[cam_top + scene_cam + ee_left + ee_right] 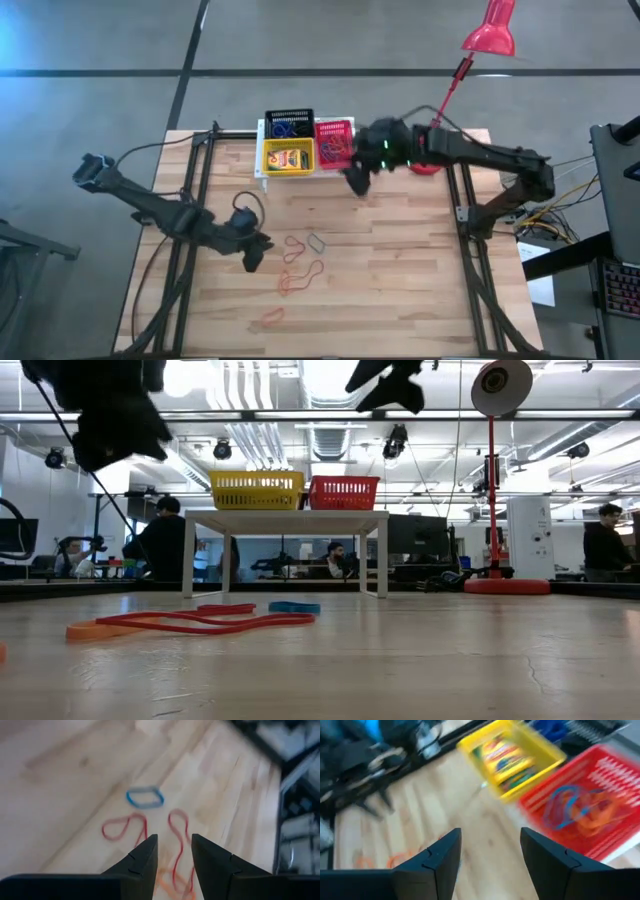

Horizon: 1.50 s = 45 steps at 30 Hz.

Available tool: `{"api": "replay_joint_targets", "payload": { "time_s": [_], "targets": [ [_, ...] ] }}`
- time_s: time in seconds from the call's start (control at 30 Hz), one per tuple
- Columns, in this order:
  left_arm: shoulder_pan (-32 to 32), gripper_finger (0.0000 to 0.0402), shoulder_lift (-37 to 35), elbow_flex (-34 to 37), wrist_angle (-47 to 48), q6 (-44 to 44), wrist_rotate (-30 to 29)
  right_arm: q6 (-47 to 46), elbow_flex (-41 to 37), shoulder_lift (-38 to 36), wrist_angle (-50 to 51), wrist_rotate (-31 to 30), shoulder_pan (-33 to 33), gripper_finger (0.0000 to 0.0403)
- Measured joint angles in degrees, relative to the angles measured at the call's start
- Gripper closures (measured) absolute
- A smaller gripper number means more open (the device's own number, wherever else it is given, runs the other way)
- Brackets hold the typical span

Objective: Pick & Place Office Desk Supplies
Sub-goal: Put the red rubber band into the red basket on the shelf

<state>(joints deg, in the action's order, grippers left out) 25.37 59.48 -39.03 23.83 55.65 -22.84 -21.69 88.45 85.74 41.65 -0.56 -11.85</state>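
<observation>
Three mesh baskets stand on a white stand at the table's far edge: black basket [289,122], yellow basket [288,156] with crayon boxes [510,762] inside, red basket [335,143] with rubber bands [580,807] inside. Loose rubber bands lie on the wood: red ones [296,248], a blue one [317,241], orange ones [300,280]. My left gripper [252,258] hovers open just left of them, above the red bands [177,827] and the blue band [145,797]. My right gripper [357,180] hangs open in the air near the red basket's near side.
A red desk lamp [488,30] stands on its base [505,585] at the table's far right. The white stand [285,515] carries the baskets. One more orange band [271,318] lies toward the near edge. Bare wood [400,290] spreads over the right half. People sit in the room beyond.
</observation>
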Motion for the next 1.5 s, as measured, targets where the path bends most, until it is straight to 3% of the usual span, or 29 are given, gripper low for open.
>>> {"api": "replay_joint_targets", "payload": {
  "time_s": [0.23, 0.43, 0.67, 0.9, 1.1, 1.3, 1.5],
  "targets": [
    [-4.74, 0.0278, 9.01, 0.0, -0.6, -7.13, 10.58, -6.87, -9.89, -4.39, 0.05, -11.88, 12.73, 0.0216],
    [-7.65, 0.0273, 14.1, -0.02, -6.26, -22.08, 11.33, -21.05, -20.25, -8.34, -0.67, -16.43, 20.46, 0.022],
    [-10.13, 0.0223, 20.69, -0.02, -16.99, -37.06, 11.32, -32.24, -29.77, -12.87, -9.73, -17.98, 26.08, 0.0223],
    [-11.0, 0.0164, 29.8, -0.04, -23.6, -37.3, 11.33, -34.97, -32.55, -14.17, -15.2, -18.29, 27.87, 0.0224],
    [-11.0, 0.0147, 35.29, -0.04, -26.22, -35.88, 11.52, -34.93, -32.55, -14.22, -15.29, -18.61, 28.24, 0.0225],
    [-11.0, 0.0166, 38.57, -0.07, -27.73, -35.26, 9.96, -34.68, -32.55, -14.22, -15.26, -18.68, 28.24, 0.0225],
    [-10.95, 0.0236, 38.73, -0.11, -27.2, -33.08, 7.76, -34.25, -32.55, -14.22, -15.32, -18.86, 28.24, 0.0225]
  ]
}}
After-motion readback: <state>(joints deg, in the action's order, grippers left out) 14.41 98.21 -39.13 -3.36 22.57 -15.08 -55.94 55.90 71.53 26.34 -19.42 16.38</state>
